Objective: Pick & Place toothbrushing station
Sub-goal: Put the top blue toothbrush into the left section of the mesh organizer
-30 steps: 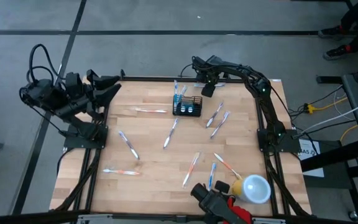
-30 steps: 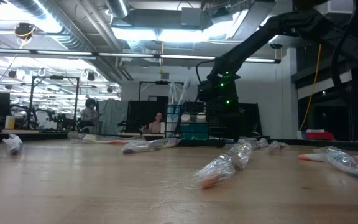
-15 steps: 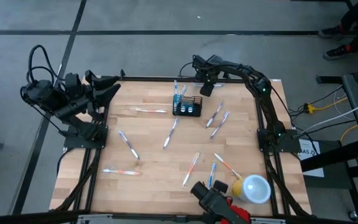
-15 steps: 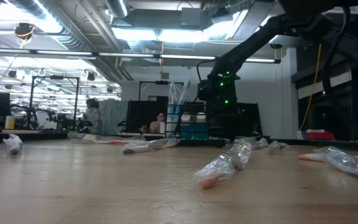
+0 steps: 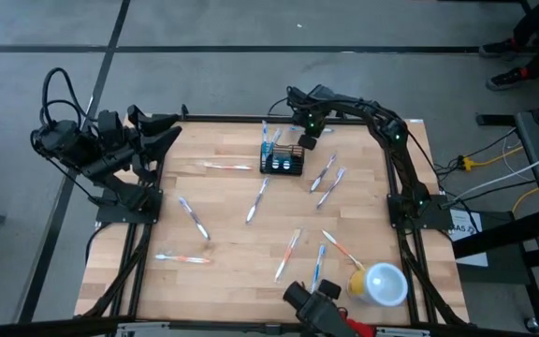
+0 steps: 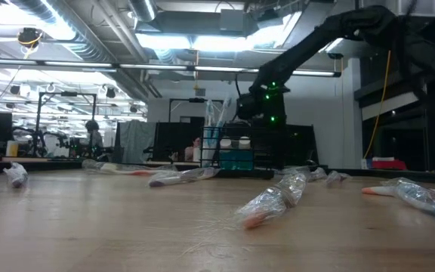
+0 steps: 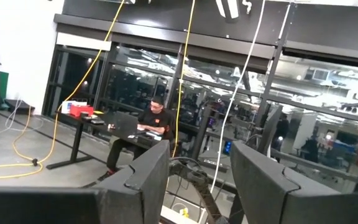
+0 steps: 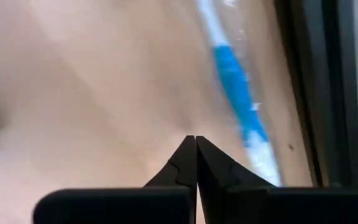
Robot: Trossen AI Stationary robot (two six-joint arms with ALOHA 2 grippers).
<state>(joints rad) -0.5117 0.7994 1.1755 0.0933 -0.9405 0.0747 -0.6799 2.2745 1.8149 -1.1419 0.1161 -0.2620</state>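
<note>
Right hand (image 5: 307, 133) pressed together, empty, I judge, just beside mesh holder (image 5: 282, 161); nearest toothbrushes (image 5: 327, 180) lie diagonally close by; left hand (image 7: 201, 177) spread, parked.

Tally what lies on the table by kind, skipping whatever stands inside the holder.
Loose toothbrushes: 10
Black mesh holder: 1
Yellow cup: 1
Total: 12
</note>
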